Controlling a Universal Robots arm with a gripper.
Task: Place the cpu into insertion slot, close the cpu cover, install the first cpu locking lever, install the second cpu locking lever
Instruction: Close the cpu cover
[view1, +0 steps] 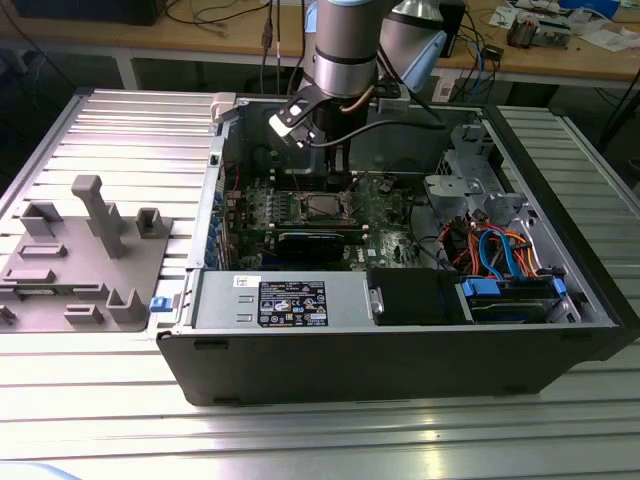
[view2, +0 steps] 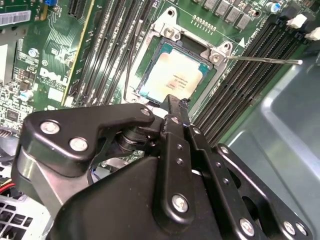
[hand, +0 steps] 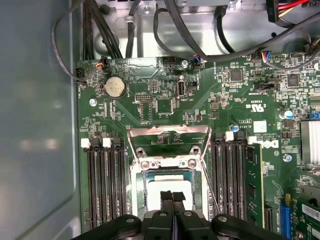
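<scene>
Pointing straight down, the gripper (hand: 172, 195) hovers over the cpu (view2: 175, 77), fingers (hand: 166, 199) together.

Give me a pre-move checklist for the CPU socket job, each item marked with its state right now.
1. cpu lying flat in the insertion slot: ok.
2. cpu cover closed: not ok; in the first wrist view it stands raised off the socket.
3. locking lever latched: not ok; in the second wrist view its rod sticks out free.
4. gripper empty: ok; it is shut just above the cpu with nothing between the fingers.
</scene>
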